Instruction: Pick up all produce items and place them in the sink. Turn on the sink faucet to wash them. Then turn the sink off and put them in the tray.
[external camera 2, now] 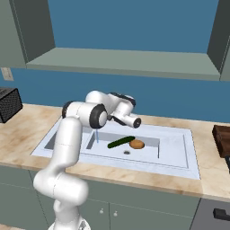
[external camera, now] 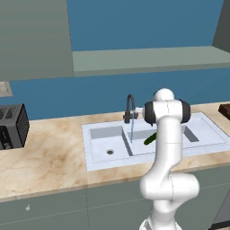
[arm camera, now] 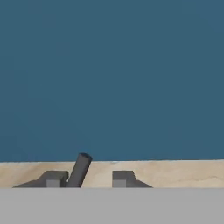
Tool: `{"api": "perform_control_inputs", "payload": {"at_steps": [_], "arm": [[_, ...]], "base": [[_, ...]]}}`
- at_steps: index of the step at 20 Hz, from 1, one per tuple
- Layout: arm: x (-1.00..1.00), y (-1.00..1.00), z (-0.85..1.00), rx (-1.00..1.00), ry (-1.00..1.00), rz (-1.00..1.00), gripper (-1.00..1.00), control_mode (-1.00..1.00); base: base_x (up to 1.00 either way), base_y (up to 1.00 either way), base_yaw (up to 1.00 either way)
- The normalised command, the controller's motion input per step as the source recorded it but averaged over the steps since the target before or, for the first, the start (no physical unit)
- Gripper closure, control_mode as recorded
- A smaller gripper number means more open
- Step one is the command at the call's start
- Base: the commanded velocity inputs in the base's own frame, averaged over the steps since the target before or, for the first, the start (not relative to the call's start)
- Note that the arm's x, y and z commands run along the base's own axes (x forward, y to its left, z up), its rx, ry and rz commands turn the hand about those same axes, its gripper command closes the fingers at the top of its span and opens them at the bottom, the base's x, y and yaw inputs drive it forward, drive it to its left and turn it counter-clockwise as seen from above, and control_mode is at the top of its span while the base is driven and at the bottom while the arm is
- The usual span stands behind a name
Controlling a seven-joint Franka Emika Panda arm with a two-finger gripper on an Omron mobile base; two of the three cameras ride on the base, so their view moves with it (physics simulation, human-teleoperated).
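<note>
Fingertips [arm camera: 54, 179] of the gripper [arm camera: 83, 179] stand a little apart, with the faucet's small dark lever [arm camera: 80, 169] leaning between them against the left one; whether they pinch it I cannot tell. Beyond them lie a counter strip [arm camera: 183, 171] and open blue wall [arm camera: 112, 78]. A thin blue stream of water [external camera: 132, 130] falls from the faucet [external camera: 130, 108]. Cucumber [external camera 2: 120, 142] and potato [external camera 2: 137, 144] lie touching in the larger basin of the sink [external camera 2: 179, 157], with bare floor around them. At the right edge the tray [external camera 2: 222, 140] is cut off. Left, the toaster [external camera: 12, 126] stands well apart.
</note>
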Motion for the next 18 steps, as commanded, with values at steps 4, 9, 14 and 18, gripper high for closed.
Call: {"api": "perform_control_inputs", "payload": {"at_steps": [4, 9, 14, 18], "arm": [[0.14, 0.00, 0.00, 0.00, -0.09, 0.22, 1.00, -1.00], [0.17, 0.00, 0.00, 0.00, -0.12, 0.26, 1.00, -1.00], [0.25, 0.06, 0.00, 0.00, -0.13, 0.31, 1.00, -1.00], [0.19, 0.28, 0.02, 0.00, -0.11, 0.28, 1.00, -1.00]], "base": [[0.00, 0.00, 0.00], [0.00, 0.00, 0.00], [0.00, 0.00, 0.00], [0.00, 0.00, 0.00]]}}
